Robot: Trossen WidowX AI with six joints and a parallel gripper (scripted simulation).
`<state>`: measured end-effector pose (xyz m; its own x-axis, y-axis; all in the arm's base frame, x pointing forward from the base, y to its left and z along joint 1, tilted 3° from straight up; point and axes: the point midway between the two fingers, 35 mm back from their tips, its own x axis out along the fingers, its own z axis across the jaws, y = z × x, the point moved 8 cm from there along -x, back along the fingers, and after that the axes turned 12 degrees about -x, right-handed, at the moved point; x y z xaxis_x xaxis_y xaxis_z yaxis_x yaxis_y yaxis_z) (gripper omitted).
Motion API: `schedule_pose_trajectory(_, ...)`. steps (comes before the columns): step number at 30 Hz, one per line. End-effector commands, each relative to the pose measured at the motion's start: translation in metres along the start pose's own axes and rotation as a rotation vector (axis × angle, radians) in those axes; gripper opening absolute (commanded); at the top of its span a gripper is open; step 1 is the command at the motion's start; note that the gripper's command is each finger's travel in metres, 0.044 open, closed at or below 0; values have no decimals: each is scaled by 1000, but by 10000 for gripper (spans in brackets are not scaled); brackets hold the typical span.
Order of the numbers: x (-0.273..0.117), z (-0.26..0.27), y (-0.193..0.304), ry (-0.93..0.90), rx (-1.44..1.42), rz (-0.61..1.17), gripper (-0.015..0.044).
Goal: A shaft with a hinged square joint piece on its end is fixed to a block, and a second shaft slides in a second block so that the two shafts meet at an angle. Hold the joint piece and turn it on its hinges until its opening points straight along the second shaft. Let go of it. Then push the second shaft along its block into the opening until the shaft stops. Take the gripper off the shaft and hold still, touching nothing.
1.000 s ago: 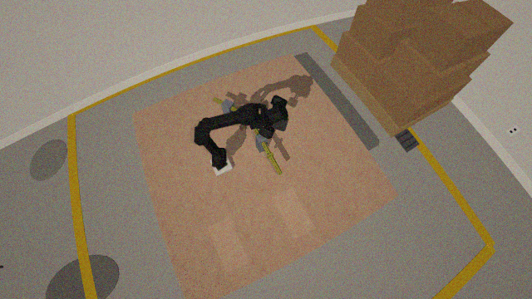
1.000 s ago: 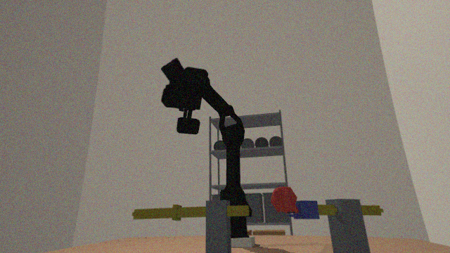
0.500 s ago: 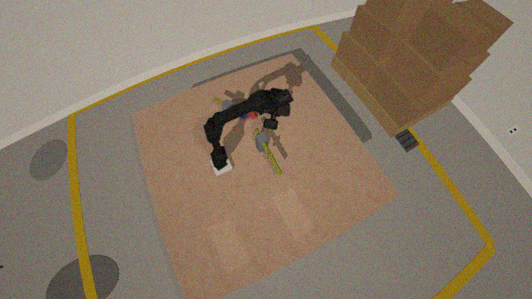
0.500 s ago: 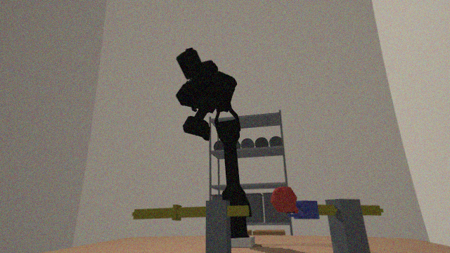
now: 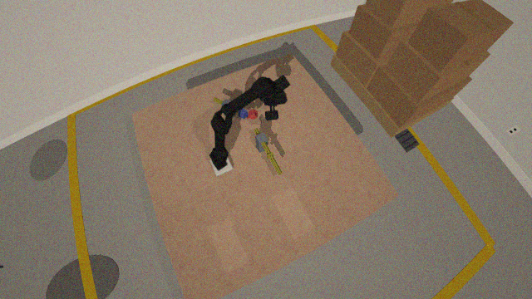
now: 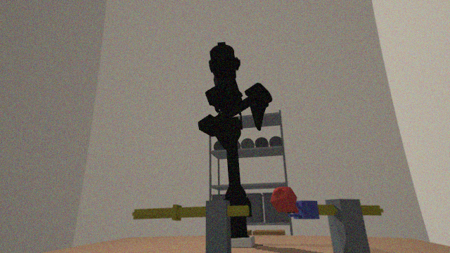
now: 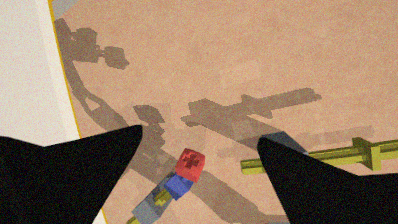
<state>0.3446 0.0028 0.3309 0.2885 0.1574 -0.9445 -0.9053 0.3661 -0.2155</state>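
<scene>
The joint piece has a red part (image 5: 253, 114) (image 6: 284, 199) (image 7: 190, 165) tilted upward from a blue part (image 5: 243, 113) (image 6: 308, 209) (image 7: 178, 186). A dark cross-shaped opening shows on the red face toward the wrist camera. The first yellow shaft (image 6: 373, 210) (image 7: 161, 196) runs through its grey block (image 6: 348, 225) (image 7: 146, 209). The second shaft (image 5: 274, 163) (image 6: 191, 211) (image 7: 330, 154), with a collar, passes through the other block (image 5: 261, 141) (image 6: 218, 225) (image 7: 284, 141). Its near end stands apart from the red part. My gripper (image 7: 201, 137) is open and empty, high above both; one finger hides part of the second block.
The black arm (image 5: 245, 100) (image 6: 233, 169) stands on a white base (image 5: 224, 167) (image 6: 242, 242) on the tan mat (image 5: 341, 187). Stacked brown boxes (image 5: 399, 62) are at the upper right of the top view. A shelf rack (image 6: 267, 152) stands behind the arm.
</scene>
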Motion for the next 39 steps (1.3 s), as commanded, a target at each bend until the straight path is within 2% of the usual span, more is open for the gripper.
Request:
schedule_pose_trajectory(1, 14, 17, 2, 57, -98, 53, 440)
schedule_pose_trajectory(8, 35, 45, 11, 149, -260, 133, 440)
schedule_pose_trajectory(14, 37, 47, 12, 157, -296, 141, 440)
schedule_pose_trajectory(39, 44, 51, 15, 156, -1068, 203, 440)
